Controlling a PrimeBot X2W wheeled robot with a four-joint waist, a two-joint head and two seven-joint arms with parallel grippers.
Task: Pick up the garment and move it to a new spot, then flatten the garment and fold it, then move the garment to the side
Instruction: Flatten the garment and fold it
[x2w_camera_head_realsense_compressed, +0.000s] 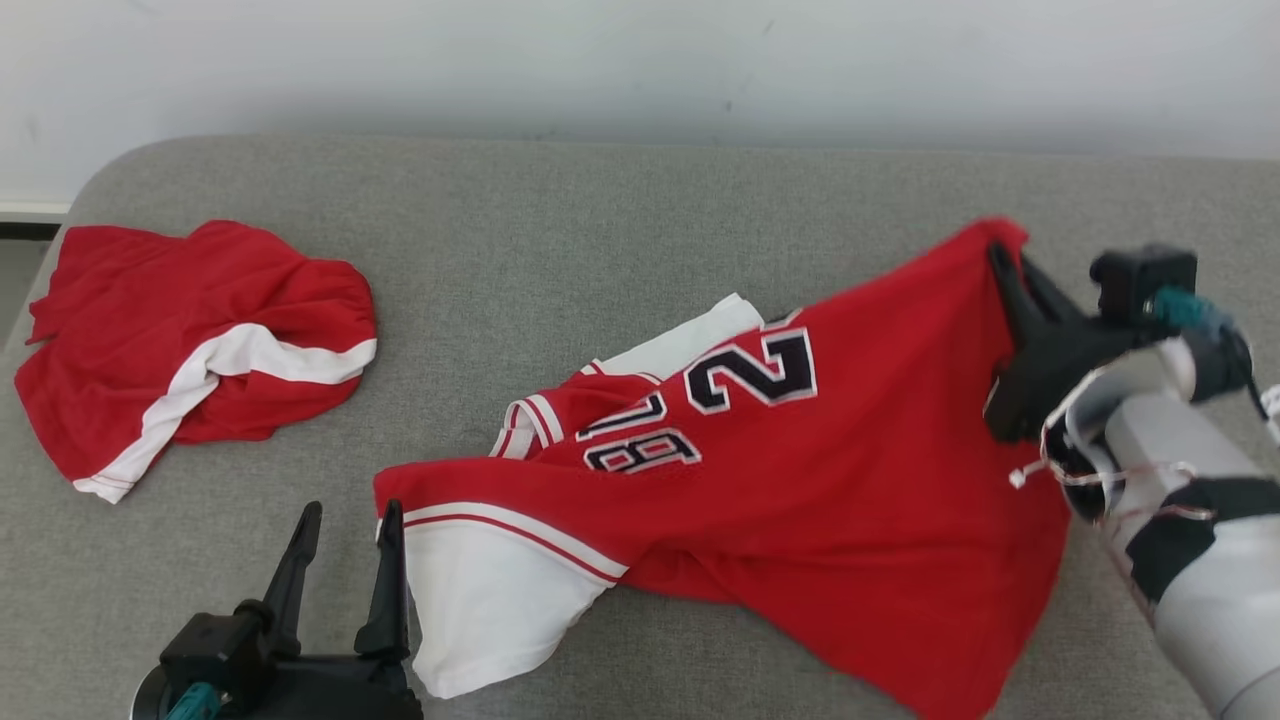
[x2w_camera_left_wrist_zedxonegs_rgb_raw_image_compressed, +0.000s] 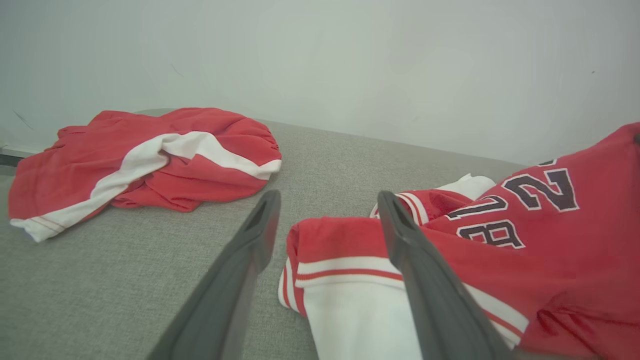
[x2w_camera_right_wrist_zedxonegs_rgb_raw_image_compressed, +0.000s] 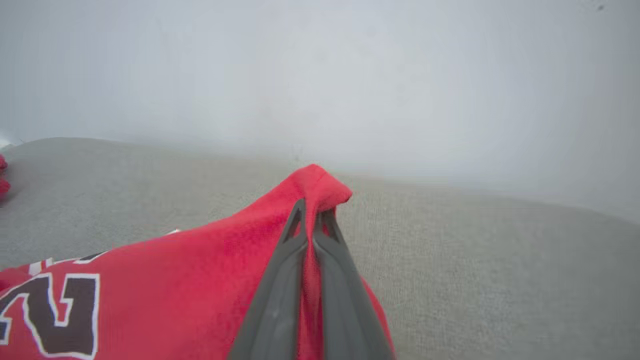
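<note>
**Jersey** (x2w_camera_head_realsense_compressed: 800, 470): red knit with white side panels and dark numerals. It lies crumpled across the right half of the grey padded surface (x2w_camera_head_realsense_compressed: 600, 220), with one corner raised off it at the far right.

**Handling, our judgement:**
- Light, limp and probably a little slippery.
- It will sag from whatever point we hold, and it has no stiffness to keep a shape.
- A single pinch will let the rest trail and bunch.
- Not fragile.

**Where to hold, in our view:** hems, shoulder seams or corners, where the cloth is doubled and a pinch is less likely to slide off. We would use two holds well apart to spread it flat.

**Right tool** (x2w_camera_head_realsense_compressed: 1003, 262): fingers pressed together on a peak of red cloth at the jersey's far right edge. The right wrist view confirms a fold pinched between the two fingers, with a small tuft standing past the tips. The fold is thin. We rate the grip as adequate for a light garment but worth watching under a drag.

**Left tool** (x2w_camera_head_realsense_compressed: 352, 512): fingers spread wide, holding nothing. It sits low at the near left, just beside the jersey's white-trimmed edge (x2w_camera_left_wrist_zedxonegs_rgb_raw_image_compressed: 345, 270). In the left wrist view that edge lies between the fingers, and we cannot tell whether they touch it.

**Second garment** (x2w_camera_head_realsense_compressed: 200, 340): red and white, bunched at the far left, well apart from the jersey.
</note>
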